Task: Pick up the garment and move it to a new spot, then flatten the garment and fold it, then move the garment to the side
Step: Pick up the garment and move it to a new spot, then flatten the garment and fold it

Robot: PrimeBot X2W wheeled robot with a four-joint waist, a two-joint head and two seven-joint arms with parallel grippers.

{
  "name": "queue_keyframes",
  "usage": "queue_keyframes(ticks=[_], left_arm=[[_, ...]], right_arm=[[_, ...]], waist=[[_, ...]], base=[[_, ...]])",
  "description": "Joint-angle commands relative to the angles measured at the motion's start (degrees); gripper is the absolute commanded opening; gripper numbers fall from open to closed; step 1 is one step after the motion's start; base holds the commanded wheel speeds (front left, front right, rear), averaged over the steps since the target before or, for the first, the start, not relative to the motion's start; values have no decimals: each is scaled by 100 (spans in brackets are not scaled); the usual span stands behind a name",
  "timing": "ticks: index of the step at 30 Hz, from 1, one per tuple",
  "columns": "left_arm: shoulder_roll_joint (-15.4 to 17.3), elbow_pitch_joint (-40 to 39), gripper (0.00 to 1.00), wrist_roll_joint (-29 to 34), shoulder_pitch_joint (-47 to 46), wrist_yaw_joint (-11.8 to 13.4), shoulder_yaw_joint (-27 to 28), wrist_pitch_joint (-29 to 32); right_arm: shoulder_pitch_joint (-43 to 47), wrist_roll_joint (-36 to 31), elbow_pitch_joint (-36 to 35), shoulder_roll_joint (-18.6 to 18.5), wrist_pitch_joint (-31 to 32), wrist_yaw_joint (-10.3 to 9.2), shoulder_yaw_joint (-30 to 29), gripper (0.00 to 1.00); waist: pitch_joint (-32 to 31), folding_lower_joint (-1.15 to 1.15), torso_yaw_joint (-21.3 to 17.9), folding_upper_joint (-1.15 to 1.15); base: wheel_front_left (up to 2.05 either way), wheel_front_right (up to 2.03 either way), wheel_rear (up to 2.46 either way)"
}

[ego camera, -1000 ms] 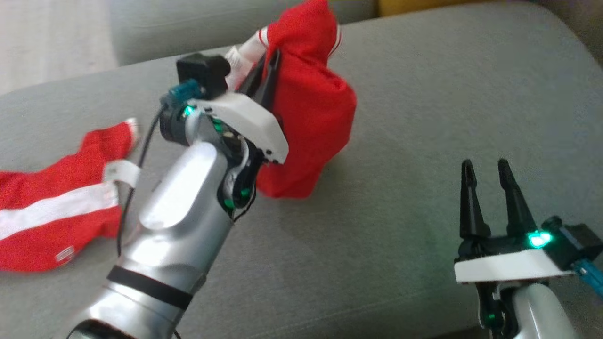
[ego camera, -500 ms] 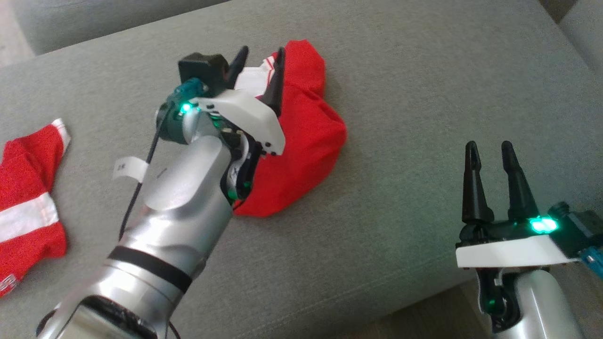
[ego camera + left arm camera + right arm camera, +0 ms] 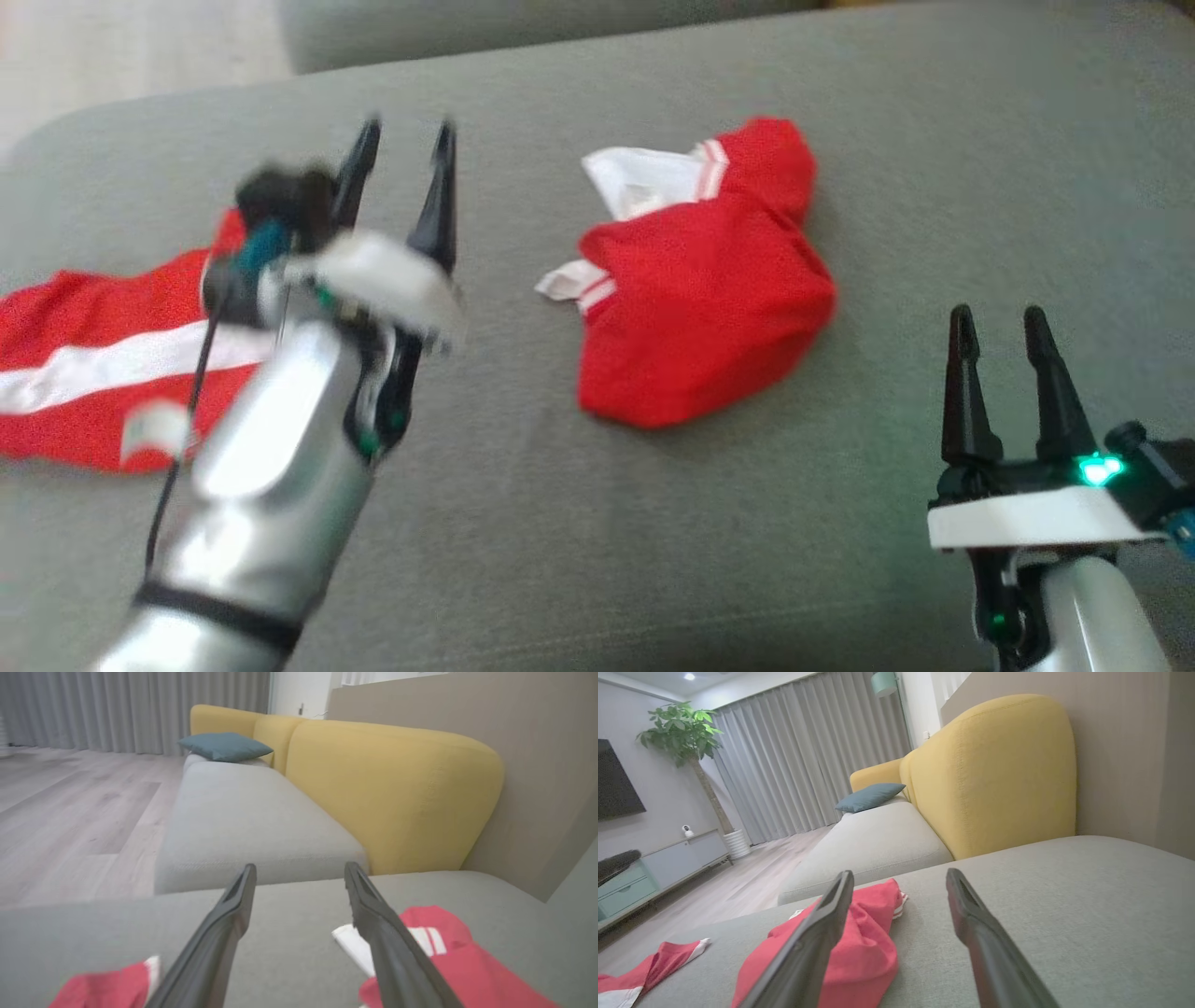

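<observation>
Red garment (image 3: 709, 299) lies bunched on the sofa cushion (image 3: 822, 532), left gripper (image 3: 401, 154) and right gripper (image 3: 1001, 327) both spread, empty, clear of it, so relocation looks done; flattening next likely needs claws pinching opposite edges and pulling apart.

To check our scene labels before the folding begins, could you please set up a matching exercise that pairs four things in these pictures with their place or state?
Things:
1. crumpled red garment
2. striped red garment
3. teal cushion
4. right gripper

Places or states:
A. lies at the left end of the grey seat in the head view
B. jaws open, holding nothing
C. bunched near the middle of the grey seat
D. rests on the far seat, by the yellow backrest

Pairs: 1-C, 2-A, 3-D, 4-B
</observation>
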Motion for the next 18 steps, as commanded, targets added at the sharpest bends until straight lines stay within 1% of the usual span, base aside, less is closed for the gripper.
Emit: queue_keyframes(ticks=[1,3,6,10,14,18], left_arm=[[231,-361,100,100,204,7,312,-43],[312,-688,100,163,703,57,514,-44],[347,-1268,100,320,1555,200,816,-44],[238,-2010,100,639,2525,293,1107,-44],[-23,-2359,100,830,3057,258,1359,-44],[-193,-2430,100,1029,3233,117,1482,-44]], right_arm=[[-16,-64,-138,-44,-62,44,77,100],[54,-90,-86,-44,-62,44,15,100],[153,-122,-28,-44,-62,44,-50,100],[245,-196,45,-44,-62,44,-56,100],[263,-282,102,-44,-62,44,-17,100],[243,-328,128,-44,-62,44,-12,100]], waist=[[-336,0,468,0],[-452,0,620,0],[-578,0,789,0],[-627,0,922,0],[-637,0,966,0],[-644,0,992,0]], base=[[0,0,0],[0,0,0],[0,0,0],[0,0,0],[0,0,0],[0,0,0]])
